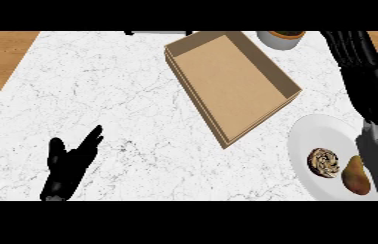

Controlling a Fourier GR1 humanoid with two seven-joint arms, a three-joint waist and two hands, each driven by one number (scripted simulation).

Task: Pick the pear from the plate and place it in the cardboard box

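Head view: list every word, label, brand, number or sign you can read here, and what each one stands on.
None: no readable text shows anywhere in this view.
Cardboard box: plain brown, no print or label.
Plate: plain white; the pear and the round pastry on it carry no sticker.
White cup at the top edge: no marking visible.
Marble counter: only veining.

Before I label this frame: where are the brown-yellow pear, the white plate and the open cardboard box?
Brown-yellow pear (356,174), head view, middle of its body.
White plate (303,138), head view, bare left rim.
Open cardboard box (229,80), head view, inner floor.
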